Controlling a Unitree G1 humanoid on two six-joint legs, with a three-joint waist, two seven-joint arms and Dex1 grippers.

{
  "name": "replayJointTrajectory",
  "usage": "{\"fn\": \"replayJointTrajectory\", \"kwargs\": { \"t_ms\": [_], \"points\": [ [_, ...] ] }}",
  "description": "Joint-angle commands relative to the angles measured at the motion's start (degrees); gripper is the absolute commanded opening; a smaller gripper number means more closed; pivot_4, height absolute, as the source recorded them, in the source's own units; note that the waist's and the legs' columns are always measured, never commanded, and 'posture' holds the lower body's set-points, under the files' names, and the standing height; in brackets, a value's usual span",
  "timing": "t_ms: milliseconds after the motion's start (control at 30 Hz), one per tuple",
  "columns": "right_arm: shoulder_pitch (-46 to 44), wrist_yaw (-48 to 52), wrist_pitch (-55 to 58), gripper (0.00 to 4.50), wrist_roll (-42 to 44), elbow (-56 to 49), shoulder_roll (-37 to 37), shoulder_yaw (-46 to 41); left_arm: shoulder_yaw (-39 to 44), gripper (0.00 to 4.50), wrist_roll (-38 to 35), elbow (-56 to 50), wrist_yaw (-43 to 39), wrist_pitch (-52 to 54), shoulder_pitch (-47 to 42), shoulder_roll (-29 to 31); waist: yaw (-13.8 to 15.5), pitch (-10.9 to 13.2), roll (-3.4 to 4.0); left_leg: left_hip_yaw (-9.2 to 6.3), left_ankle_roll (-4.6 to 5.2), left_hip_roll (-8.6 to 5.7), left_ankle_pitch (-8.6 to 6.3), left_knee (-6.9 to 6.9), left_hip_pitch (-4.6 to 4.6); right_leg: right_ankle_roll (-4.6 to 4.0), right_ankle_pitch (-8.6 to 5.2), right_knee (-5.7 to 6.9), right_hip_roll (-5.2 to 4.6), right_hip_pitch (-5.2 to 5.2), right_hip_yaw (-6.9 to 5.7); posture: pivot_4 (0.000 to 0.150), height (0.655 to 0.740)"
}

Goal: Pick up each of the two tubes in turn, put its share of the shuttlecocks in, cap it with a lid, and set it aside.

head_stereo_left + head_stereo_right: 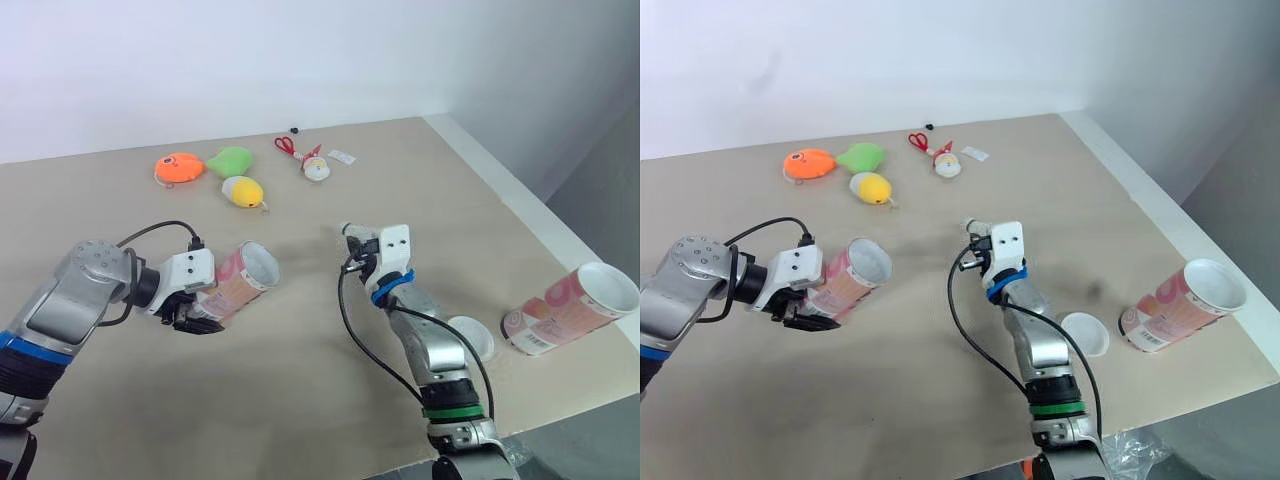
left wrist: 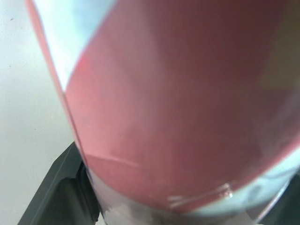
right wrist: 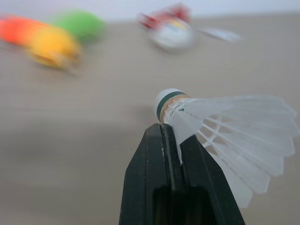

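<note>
Setting: plain test room or lab bench, not a home. One large beige table [image 1: 300, 400] with a pale edge strip, set against a bare white wall [image 1: 300, 60]. Grey floor [image 1: 600, 200] shows past the table edge, well to the right of the right gripper [image 1: 350, 235]. Beyond that gripper, near the wall, lies a loose set of unrelated props: orange toy [image 1: 178, 167], green toy [image 1: 230, 160], yellow toy [image 1: 243, 191], small red scissors [image 1: 285, 146], a little round figure [image 1: 316, 167] and a white tag [image 1: 342, 157].

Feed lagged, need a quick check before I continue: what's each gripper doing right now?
Left gripper: shut on the pink tube.
Right gripper: shut on a shuttlecock.
</note>
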Motion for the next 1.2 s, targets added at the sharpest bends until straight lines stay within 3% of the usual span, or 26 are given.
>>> {"fn": "replayJointTrajectory", "kwargs": {
  "t_ms": [33,200,433,567,600,667,800,867,900,1100,1200],
  "points": [
    [-2.1,15.1,8.5,0.07,12.0,-16.2,-7.9,2.3,-0.7,3.34,0.7,0.7,0.6,0.0,-0.1,-0.3,0.0,0.0,0.00,-0.02,0.00,-0.01,0.00,0.00,0.02,0.01,0.00,0.00,0.00,0.02,0.00,0.150,0.7400],
    [-7.5,20.8,14.4,0.07,12.7,-22.4,-16.7,7.4,-1.0,3.34,0.9,1.6,0.5,-0.3,-0.7,-0.6,0.0,0.0,-0.01,-0.04,0.03,-0.02,0.00,0.01,0.07,-0.05,0.02,-0.01,0.11,0.06,-0.07,0.150,0.7400],
    [-16.2,24.6,9.4,0.07,0.0,-16.4,-18.8,20.5,-0.8,3.34,0.7,1.5,0.4,-0.3,-0.7,-0.7,0.0,0.0,0.00,-0.03,0.07,0.07,0.03,0.00,0.07,-0.19,0.00,0.03,0.23,0.04,-0.19,0.150,0.7400],
    [-19.5,25.3,7.3,0.07,-2.5,-12.2,-16.1,22.3,-0.8,3.34,0.7,1.5,0.3,-0.3,-0.7,-0.7,0.1,0.0,-0.01,0.03,0.06,0.01,0.03,0.01,0.03,-0.15,0.00,0.01,0.13,0.01,-0.14,0.150,0.7400],
    [-19.9,25.6,7.3,0.53,-2.5,-11.9,-15.6,22.3,-0.8,3.34,0.6,1.3,0.3,-0.2,-0.8,-0.7,0.1,0.0,-0.01,0.02,0.06,0.01,0.03,0.01,0.02,-0.15,0.00,0.01,0.13,0.01,-0.14,0.150,0.7400],
    [-20.7,26.9,8.5,0.89,-1.6,-12.1,-15.0,22.0,-0.7,3.34,0.5,1.1,0.2,0.0,-0.7,-0.7,0.1,0.0,-0.01,0.02,0.06,0.01,0.03,0.01,0.01,-0.15,0.00,0.01,0.13,0.00,-0.15,0.150,0.7400],
    [-22.8,28.3,11.5,2.70,1.4,-13.6,-14.7,18.5,-0.6,3.34,0.4,0.6,0.1,0.2,-0.4,-0.6,0.1,0.0,-0.01,0.02,0.06,0.01,0.03,0.01,-0.01,-0.15,0.00,0.01,0.10,-0.02,-0.14,0.150,0.7400],
    [-24.4,29.7,13.9,2.70,4.1,-13.9,-15.6,15.8,-0.5,3.34,0.3,0.4,0.1,0.3,-0.2,-0.6,0.1,0.0,-0.01,0.00,0.06,0.01,0.03,0.01,-0.03,-0.14,0.00,0.01,0.10,-0.03,-0.15,0.150,0.7400],
    [-25.4,30.5,15.0,2.54,5.3,-13.5,-16.2,14.5,-0.5,3.34,0.2,0.3,0.1,0.4,-0.1,-0.6,0.1,0.0,0.00,0.00,0.06,0.01,0.03,0.01,-0.04,-0.14,0.00,0.01,0.09,-0.03,-0.16,0.150,0.7400],
    [-32.0,36.3,15.9,0.06,4.9,-5.7,-19.8,14.8,-0.8,3.34,0.2,0.4,0.0,0.4,-0.2,-0.7,0.1,0.0,0.00,0.02,0.06,0.00,0.03,0.01,-0.06,-0.15,0.01,0.01,0.08,-0.07,-0.16,0.150,0.7400],
    [-33.6,37.7,12.3,0.02,0.7,-1.2,-18.2,19.7,-0.9,3.34,0.3,0.5,0.0,0.4,-0.6,-1.0,0.1,0.0,0.00,0.01,0.07,0.01,0.03,-0.01,-0.06,-0.19,-0.02,0.01,0.10,-0.07,-0.18,0.150,0.7400]
  ]
}}
